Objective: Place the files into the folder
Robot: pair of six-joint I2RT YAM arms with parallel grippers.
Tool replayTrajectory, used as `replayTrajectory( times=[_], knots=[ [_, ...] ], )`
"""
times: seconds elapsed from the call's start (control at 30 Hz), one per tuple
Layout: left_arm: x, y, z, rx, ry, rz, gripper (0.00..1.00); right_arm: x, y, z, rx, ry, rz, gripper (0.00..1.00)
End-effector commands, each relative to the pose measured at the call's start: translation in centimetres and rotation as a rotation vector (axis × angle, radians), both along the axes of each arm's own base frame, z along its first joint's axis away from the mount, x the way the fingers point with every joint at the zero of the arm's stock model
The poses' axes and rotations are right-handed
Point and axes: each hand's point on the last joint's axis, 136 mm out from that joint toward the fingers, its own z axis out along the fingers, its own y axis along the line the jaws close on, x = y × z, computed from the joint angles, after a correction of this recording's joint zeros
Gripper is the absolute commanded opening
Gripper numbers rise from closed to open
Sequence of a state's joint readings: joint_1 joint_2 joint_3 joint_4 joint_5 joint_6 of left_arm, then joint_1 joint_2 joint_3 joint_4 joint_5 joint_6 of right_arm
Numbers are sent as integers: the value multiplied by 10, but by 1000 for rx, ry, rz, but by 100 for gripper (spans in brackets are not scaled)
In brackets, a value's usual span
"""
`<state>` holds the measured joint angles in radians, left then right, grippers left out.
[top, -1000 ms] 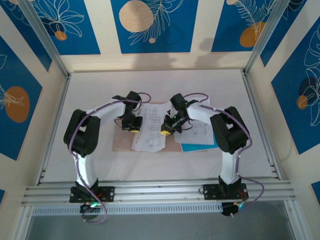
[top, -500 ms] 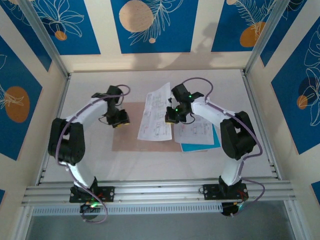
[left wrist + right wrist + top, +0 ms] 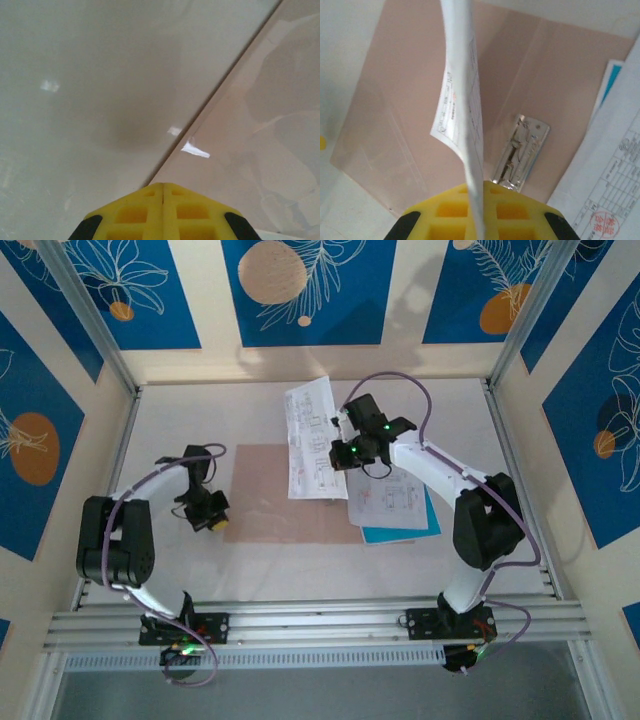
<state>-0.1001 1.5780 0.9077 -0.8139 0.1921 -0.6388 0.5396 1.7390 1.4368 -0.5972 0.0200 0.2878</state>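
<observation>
We pinch a light, floppy sheet (image 3: 308,430) (it bows) at its three-o'clock edge with the right gripper (image 3: 338,454). The left gripper (image 3: 211,522) is clenched empty.

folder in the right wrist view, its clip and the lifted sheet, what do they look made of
Flat pinkish-tan rectangular folder: thin card or plastic, hard to tell which; glossy, with highlights and faint creases.
Small silver clip on it: metal, shiny with bright reflections.
White printed sheet pinched in the right tool: thin matte paper, bowing and curling at the corner.
</observation>
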Motion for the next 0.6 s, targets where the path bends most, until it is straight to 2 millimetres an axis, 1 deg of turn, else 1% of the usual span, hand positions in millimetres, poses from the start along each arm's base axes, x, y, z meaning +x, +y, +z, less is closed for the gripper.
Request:
replayTrajectory(
  times=[0.0, 0.17, 0.23, 0.43, 0.57],
  knots=[
    [-6, -1, 2, -26, -9, 36, 0, 8, 23, 20, 31, -71, 73, 0],
    [-15, -1, -1, -26, -2, 54, 0, 6, 48, 20, 52, -66, 134, 0],
    [-19, -2, -1, -34, 1, 66, 0, 4, 57, 15, 51, -57, 159, 0],
    [-29, -9, 1, -82, 3, 125, 0, -3, 71, 6, 63, -31, 207, 0],
    [-36, -14, 3, -122, 8, 146, 0, -7, 75, 2, 80, -12, 231, 0]
  ],
)
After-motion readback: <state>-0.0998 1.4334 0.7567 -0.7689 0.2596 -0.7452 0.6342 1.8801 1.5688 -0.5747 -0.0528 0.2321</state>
